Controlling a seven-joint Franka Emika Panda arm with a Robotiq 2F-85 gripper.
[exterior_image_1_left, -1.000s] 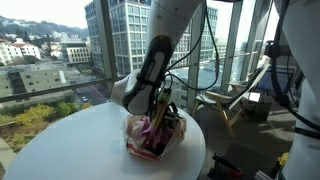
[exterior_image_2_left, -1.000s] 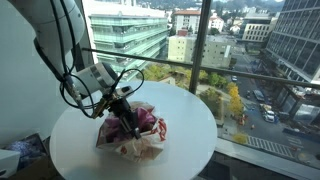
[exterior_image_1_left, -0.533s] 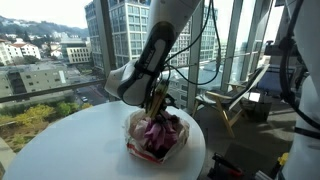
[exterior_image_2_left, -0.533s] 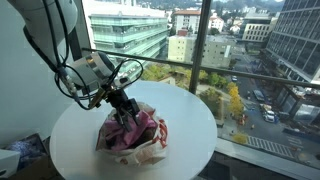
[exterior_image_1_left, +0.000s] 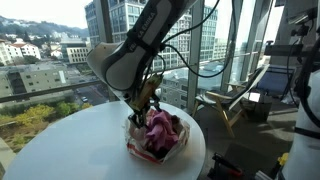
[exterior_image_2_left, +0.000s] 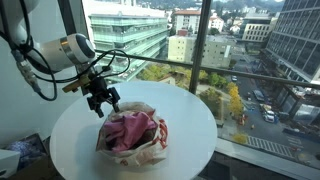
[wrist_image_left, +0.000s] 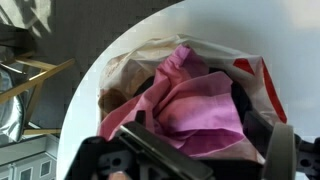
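Observation:
A pink cloth (wrist_image_left: 190, 95) lies bunched inside a crumpled whitish plastic bag (wrist_image_left: 130, 58) with a red print, on a round white table (wrist_image_left: 215, 22). Both exterior views show the bag (exterior_image_1_left: 150, 146) (exterior_image_2_left: 143, 150) with the cloth (exterior_image_1_left: 161, 127) (exterior_image_2_left: 130, 130) filling its mouth. My gripper (exterior_image_1_left: 144, 103) (exterior_image_2_left: 104, 100) hangs just above the bag's left rim, clear of the cloth. In the wrist view the gripper (wrist_image_left: 195, 128) stands open with its fingers (wrist_image_left: 256, 118) wide apart, the cloth lying below them and nothing between them.
The table (exterior_image_1_left: 70, 140) (exterior_image_2_left: 185, 112) stands beside tall windows with a railing; the city lies outside. A wooden frame (exterior_image_1_left: 236, 103) stands on the floor beyond the table's edge. Bluish items (exterior_image_2_left: 20, 152) lie low beside the table.
My gripper has opened and risen out of the bag, drawing back towards the bag's rim. The pink cloth has stayed in the bag.

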